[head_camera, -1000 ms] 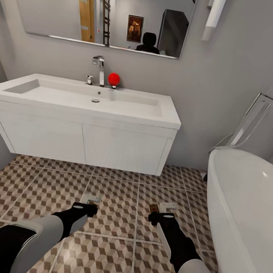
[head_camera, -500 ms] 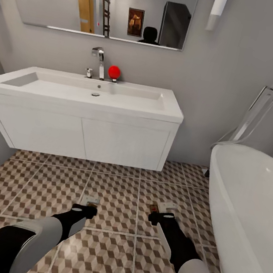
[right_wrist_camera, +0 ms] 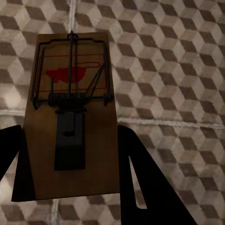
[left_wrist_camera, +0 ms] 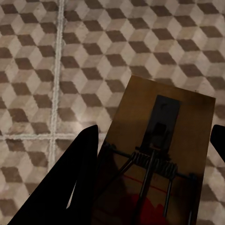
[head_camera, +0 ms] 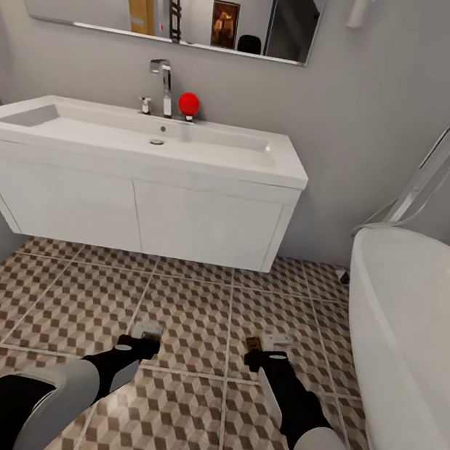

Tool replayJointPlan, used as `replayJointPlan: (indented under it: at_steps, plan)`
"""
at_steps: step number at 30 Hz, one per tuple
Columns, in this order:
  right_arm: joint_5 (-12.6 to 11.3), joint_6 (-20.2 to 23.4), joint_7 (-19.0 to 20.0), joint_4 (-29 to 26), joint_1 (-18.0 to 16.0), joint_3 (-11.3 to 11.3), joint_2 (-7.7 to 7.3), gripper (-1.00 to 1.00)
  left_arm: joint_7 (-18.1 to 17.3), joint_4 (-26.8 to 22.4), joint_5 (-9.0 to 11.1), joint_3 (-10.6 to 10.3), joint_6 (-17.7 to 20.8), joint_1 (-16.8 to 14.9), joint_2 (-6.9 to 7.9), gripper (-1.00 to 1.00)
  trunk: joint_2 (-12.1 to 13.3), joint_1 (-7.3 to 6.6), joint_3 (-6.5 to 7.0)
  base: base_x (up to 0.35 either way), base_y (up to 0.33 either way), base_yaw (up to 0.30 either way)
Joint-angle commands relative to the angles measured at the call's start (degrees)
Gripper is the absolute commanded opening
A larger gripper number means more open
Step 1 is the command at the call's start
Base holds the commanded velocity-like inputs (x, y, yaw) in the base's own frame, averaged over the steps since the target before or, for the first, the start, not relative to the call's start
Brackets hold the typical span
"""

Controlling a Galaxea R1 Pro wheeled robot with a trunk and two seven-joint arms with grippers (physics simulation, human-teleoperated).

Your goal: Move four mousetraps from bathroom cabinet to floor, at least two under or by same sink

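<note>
I am holding one mousetrap [left_wrist_camera: 159, 154] between the left gripper [head_camera: 139, 343] fingers and another mousetrap [right_wrist_camera: 70, 117] between the right gripper [head_camera: 264, 357] fingers above the bathroom floor [head_camera: 195, 308], risking a bounce away from the bathroom sink [head_camera: 144, 140] if released high.

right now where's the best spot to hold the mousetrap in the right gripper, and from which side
Hold the mousetrap across its two long edges at the plain end, coming from that end, as the right gripper does with its fingers. The board is flat and narrow; the sprung wire and red spot sit at the far end.
</note>
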Motion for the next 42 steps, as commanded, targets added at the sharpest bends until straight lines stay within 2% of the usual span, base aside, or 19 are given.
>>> replayJointPlan:
  at_steps: [1, 6, 11, 17, 31, 33, 42]
  plan:
    - [-0.7, 0.2, -0.8, 0.0, 0.0, 0.3, -0.04, -1.00, 0.3, 0.1, 0.0, -0.2, -0.3, 0.0, -0.01, -1.00, -0.4, 0.21, -0.32, 0.000, 0.000, 0.000]
    - [-0.7, 0.2, -0.7, 0.0, 0.0, 0.4, -0.05, -1.00, 0.3, 0.0, -0.1, -0.2, -0.9, 0.0, 0.18, -1.00, -2.4, 1.31, -1.68, 0.000, 0.000, 0.000]
    - [-0.7, 0.1, -0.7, 0.0, 0.0, 0.4, -0.05, -1.00, 0.3, 0.0, -0.1, -0.2, -3.7, 0.0, 0.79, -1.00, -4.4, 2.41, -3.03, 0.000, 0.000, 0.000]
    - [-0.7, -0.4, -0.6, 0.0, 0.0, 0.4, -0.03, -1.00, 0.3, -1.0, -0.3, -0.3, -4.1, 0.0, 0.80, -1.00, -6.9, 3.73, -4.53, 0.000, 0.000, 0.000]
    - [-0.7, -8.3, -0.5, 0.9, 0.1, 0.5, 0.65, -1.00, 0.3, -6.5, -0.3, -0.3, -4.3, 0.0, 0.85, -1.00, -12.5, 6.80, -7.71, 0.000, 0.000, 0.000]
    - [-0.7, -9.9, -0.5, 1.4, 0.1, 0.5, 0.66, -1.00, 0.3, -6.7, -0.2, -0.3, -4.3, 0.0, 0.83, -1.00, -12.5, 6.80, -7.73, 0.000, 0.000, 0.000]
    - [-0.5, -11.7, -0.5, 1.4, 0.1, 0.9, 0.82, -1.00, 0.3, -6.8, 0.0, -0.3, -4.1, 0.1, 0.79, -1.00, -12.5, 6.80, -7.75, 0.000, 0.000, 0.000]
